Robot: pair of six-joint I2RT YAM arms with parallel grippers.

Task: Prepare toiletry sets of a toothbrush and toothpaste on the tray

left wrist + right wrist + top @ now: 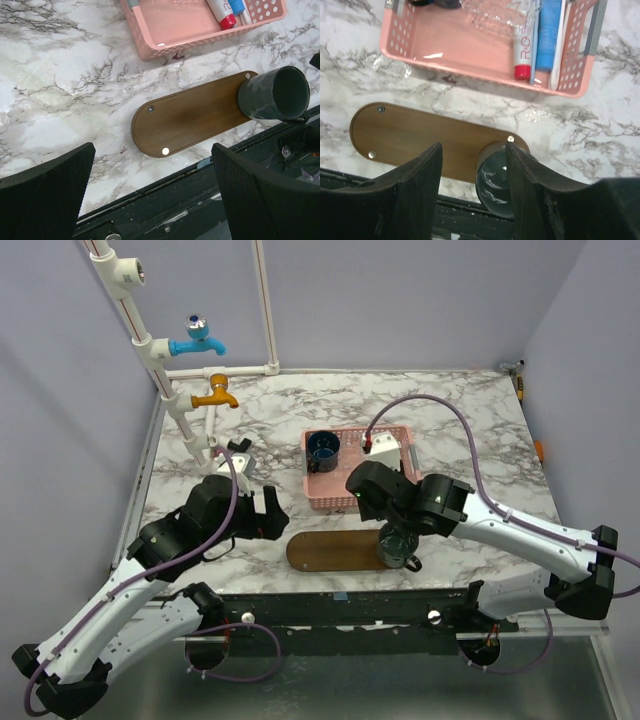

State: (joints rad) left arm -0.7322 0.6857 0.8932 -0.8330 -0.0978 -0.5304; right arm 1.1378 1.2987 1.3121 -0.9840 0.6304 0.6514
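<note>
1. The cup (272,92) stands on the tray's (190,120) right end: right gripper (473,147) parted above it, not clamped (left gripper (152,147) wide, idle).
2. Toothpaste (521,52): in pink basket (470,50).
3. Next: reach for it.

A pink slotted basket (330,499) on the marble table (480,430) holds a dark blue cup (323,450). A dark mug (260,100) stands upright just in front of it.

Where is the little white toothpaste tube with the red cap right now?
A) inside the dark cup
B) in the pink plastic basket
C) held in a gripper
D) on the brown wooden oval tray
B: the red-capped toothpaste tube lies on the floor of the pink plastic basket.
</note>
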